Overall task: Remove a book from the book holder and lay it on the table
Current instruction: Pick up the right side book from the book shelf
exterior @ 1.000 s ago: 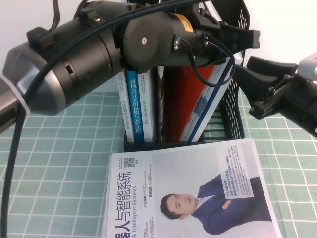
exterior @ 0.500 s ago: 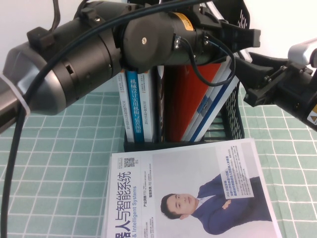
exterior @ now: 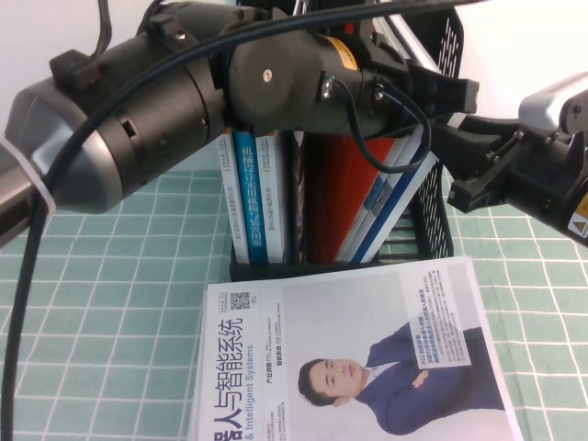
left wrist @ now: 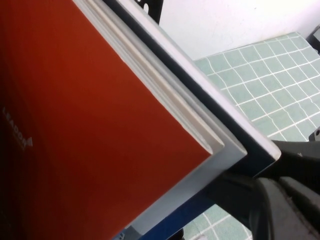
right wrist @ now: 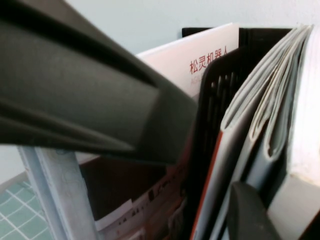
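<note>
High view: the book (exterior: 401,204) leans in the book holder's (exterior: 432,230) right compartment beside a red magazine (exterior: 344,184). Only its thin white-and-blue edge shows. My left end effector (exterior: 441,90) sits at its top corner, probably to tip it out; I cannot tell its grip. My right end effector (exterior: 464,165) hovers just beside, fingers apart, above the tabletop (exterior: 110,276).

I see a pale green table (exterior: 110,303) cloth with a thin white grid. The book holder (exterior: 432,207) is black with slotted walls. Inside it stand a red-covered magazine (exterior: 344,197), white-and-blue leaning magazines (exterior: 404,188), and a teal-spined book (exterior: 248,197). The left gripper (exterior: 441,92) and right gripper (exterior: 469,165) are both black. The magazine on the cloth (exterior: 349,358) is white, showing a navy-suited man.
</note>
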